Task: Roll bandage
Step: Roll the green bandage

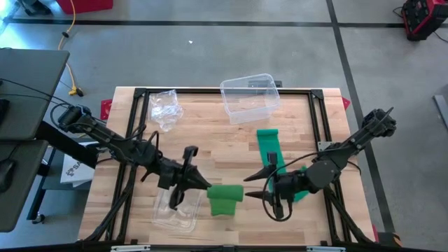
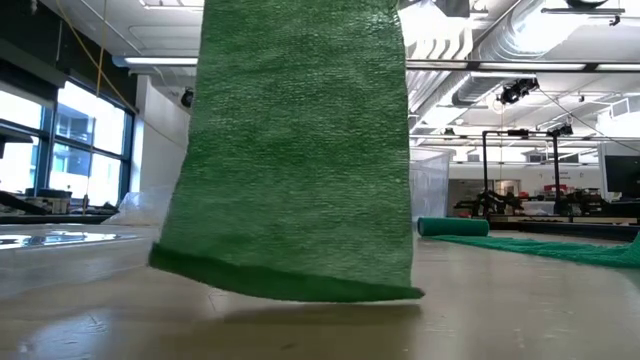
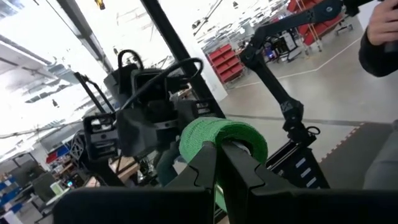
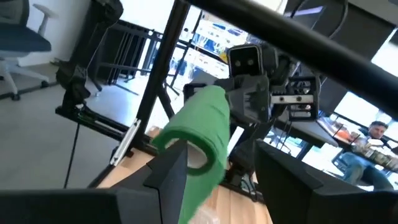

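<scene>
A green bandage roll point(image 1: 225, 192) is held up near the table's front middle. A loose flap hangs from it point(image 2: 290, 150), and the flap's lower edge point(image 2: 290, 287) is at the tabletop. My left gripper point(image 1: 204, 184) is shut on the roll from the left. My right gripper point(image 1: 250, 187) is open at the roll's right end point(image 4: 196, 155), with one finger point(image 4: 169, 174) right beside it. I cannot tell whether that finger touches the roll. A second green strip point(image 1: 268, 148) lies flat on the table behind my right gripper, with a rolled end point(image 2: 452, 227). My left gripper pinches the roll's left end point(image 3: 214, 140) between its two fingers point(image 3: 204, 163), which come level from the table's left along the roll's axis. The roll is lifted clear and lies about level. Its loose flap hangs slack below it.
A clear plastic box point(image 1: 249, 97) stands at the far middle of the table. A crumpled clear bag point(image 1: 166, 108) lies at the far left. A clear plastic tray point(image 1: 175, 208) lies at the front under my left gripper. Black frame rails point(image 1: 323, 133) run along the table's sides.
</scene>
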### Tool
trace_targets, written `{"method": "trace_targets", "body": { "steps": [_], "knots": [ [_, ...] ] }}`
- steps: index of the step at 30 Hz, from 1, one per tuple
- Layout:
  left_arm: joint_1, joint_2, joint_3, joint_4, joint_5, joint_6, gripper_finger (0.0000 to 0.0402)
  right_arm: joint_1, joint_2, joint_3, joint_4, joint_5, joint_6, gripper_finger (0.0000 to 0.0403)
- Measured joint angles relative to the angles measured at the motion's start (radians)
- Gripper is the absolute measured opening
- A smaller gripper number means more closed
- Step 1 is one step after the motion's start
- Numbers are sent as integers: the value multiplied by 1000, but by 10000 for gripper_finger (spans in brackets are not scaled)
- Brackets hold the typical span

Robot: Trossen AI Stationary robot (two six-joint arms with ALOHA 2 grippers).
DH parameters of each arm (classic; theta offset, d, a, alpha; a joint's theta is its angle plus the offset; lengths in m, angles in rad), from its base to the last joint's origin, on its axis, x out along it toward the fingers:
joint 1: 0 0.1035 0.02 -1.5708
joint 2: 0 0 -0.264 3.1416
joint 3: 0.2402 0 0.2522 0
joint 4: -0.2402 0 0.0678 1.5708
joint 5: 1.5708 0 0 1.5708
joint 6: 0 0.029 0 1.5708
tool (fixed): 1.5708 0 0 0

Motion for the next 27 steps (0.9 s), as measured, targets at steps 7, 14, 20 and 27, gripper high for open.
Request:
{"method": "trace_targets", "body": {
  "steps": [7,14,20,27],
  "knots": [
    [9,0,0,-3,2,-7,3,0,47,0,0,39,-152,174],
    [9,-1,1,-5,5,-48,3,8,53,0,9,103,-288,174],
    [10,0,1,-10,0,-105,3,23,53,0,14,141,-586,174],
    [19,5,1,-14,-1,-163,3,34,53,0,32,213,-757,171]
  ]
}}
